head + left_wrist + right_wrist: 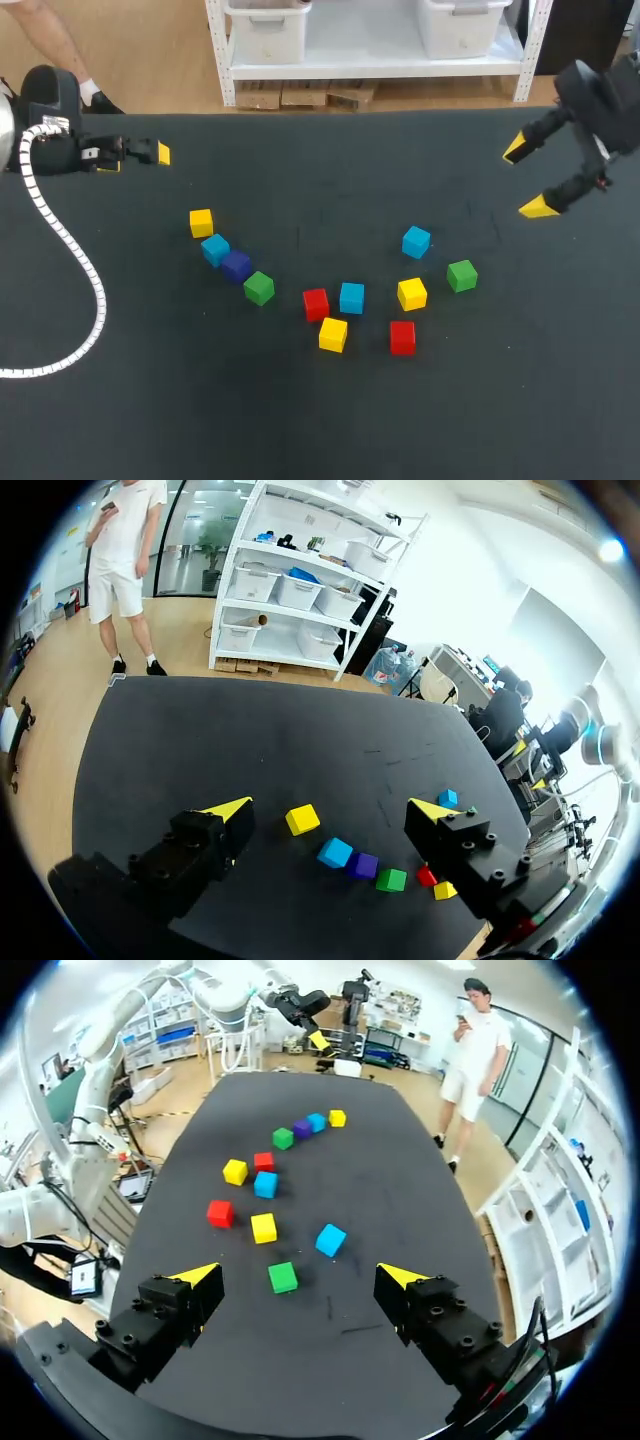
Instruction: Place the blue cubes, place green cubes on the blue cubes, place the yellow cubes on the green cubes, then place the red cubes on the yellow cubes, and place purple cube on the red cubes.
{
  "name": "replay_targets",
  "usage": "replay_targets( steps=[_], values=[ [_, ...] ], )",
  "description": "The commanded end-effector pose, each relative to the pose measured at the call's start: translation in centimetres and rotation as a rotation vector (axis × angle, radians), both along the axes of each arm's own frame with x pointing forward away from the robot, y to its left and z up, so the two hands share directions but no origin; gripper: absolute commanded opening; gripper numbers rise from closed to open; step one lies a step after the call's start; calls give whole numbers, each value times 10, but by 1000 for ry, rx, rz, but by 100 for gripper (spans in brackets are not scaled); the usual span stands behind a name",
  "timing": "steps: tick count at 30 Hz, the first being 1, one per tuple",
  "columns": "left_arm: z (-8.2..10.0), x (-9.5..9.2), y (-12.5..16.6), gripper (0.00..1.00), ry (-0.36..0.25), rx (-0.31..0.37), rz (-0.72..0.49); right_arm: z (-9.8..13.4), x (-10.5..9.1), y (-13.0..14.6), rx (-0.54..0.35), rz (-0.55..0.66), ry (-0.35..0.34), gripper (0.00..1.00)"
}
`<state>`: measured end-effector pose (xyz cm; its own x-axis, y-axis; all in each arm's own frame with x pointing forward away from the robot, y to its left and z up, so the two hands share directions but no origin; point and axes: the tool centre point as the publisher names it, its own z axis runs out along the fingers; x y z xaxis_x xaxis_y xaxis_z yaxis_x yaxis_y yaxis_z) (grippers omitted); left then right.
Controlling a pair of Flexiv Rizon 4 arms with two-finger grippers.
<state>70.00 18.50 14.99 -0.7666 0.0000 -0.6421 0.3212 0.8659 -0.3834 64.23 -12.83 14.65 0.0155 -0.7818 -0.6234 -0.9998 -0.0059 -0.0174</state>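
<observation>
At the left edge of the desk (150,420) the left claw (135,157) is held released, tips spread wide, nothing gripped. Ahead of it, toward the middle, a slanting row is seen: a yellow cube (201,222), the left blue cube (215,249), the purple cube (237,265) touching it, then a green cube (259,288). The middle blue cube (351,297) is set between both arms, just beside a red cube (316,304). The right blue cube (416,241) is found apart from its neighbours, inward of the right claw (527,178), which is likewise released and empty. No stack is begun. The left blue cube is judged nearest the left claw, the right one nearest the right claw; the purple neighbour could be nudged.
</observation>
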Motion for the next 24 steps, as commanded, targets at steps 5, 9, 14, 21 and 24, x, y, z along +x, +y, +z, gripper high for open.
replay_targets(
  steps=[5, 9, 14, 21, 24],
  values=[
    [0, 0, 0, 100, 0, 0, 0, 1, 12, -4, -3, 188, 148, 100],
    [0, 0, 0, 100, 0, 0, 0, 8, 17, 9, -65, 334, 92, 100],
    [0, 0, 0, 100, 0, 0, 0, 12, 13, 34, -87, 481, 50, 100],
    [0, 0, 0, 100, 0, 0, 0, 4, -2, 62, -113, 602, 17, 100],
    [0, 0, 0, 100, 0, 0, 0, -2, -10, 72, -131, 653, -6, 100]
  ],
)
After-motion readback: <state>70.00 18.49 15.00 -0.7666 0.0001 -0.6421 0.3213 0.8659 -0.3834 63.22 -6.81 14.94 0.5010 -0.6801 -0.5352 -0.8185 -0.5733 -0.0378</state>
